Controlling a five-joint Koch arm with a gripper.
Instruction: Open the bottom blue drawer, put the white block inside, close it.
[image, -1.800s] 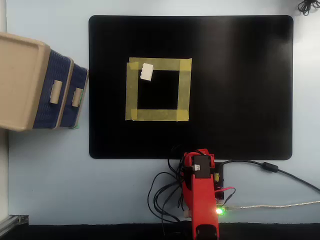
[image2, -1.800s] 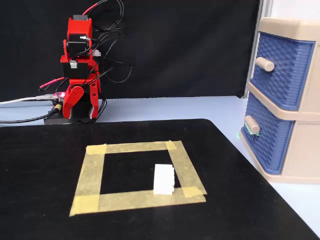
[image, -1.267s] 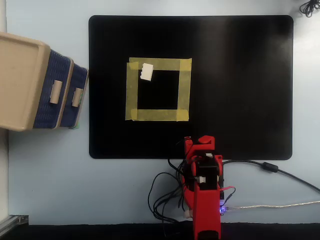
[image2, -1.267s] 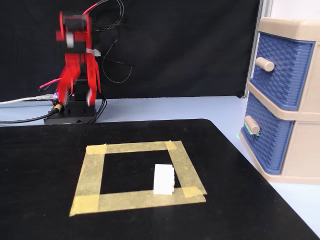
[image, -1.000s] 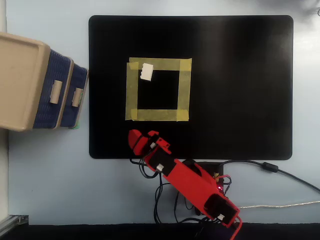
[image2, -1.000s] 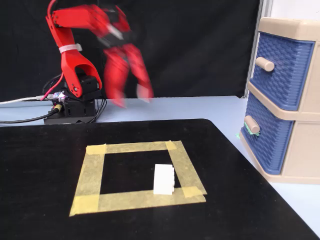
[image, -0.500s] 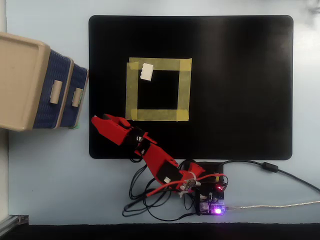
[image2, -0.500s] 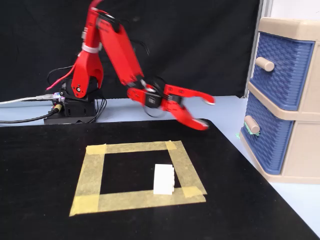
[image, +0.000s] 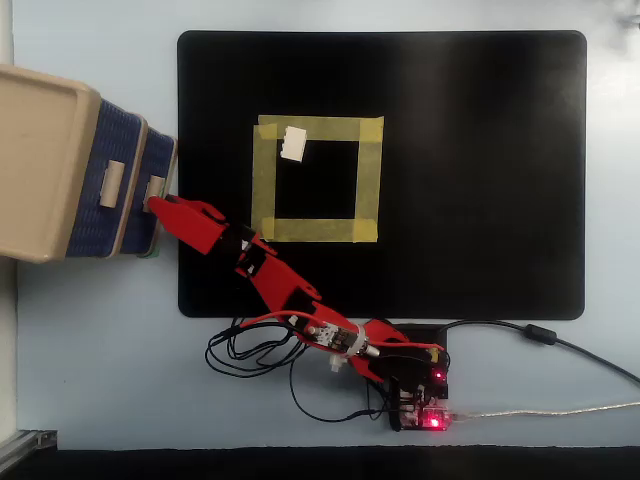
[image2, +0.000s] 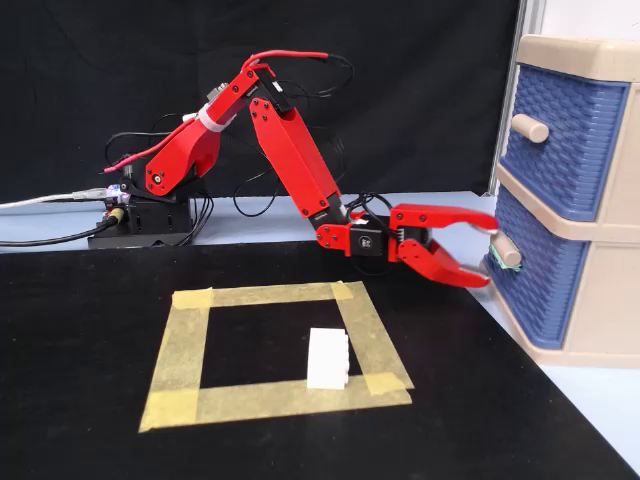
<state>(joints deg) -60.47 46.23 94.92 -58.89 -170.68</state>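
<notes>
Red jaws (image2: 487, 250) stand spread at the beige handle (image2: 506, 249) of the bottom blue drawer (image2: 540, 279), which looks shut. Best to centre on the handle, pinch firmly, then pull straight out. White block (image2: 327, 358) waits on the tape square (image2: 272, 351).

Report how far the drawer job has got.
Done: nothing; the bottom blue drawer looks shut. In hand: the gripper, jaws open, is at the drawer's handle, apparently not yet closed on it. Left: pull it open, fetch the white block from the tape square, close.
</notes>
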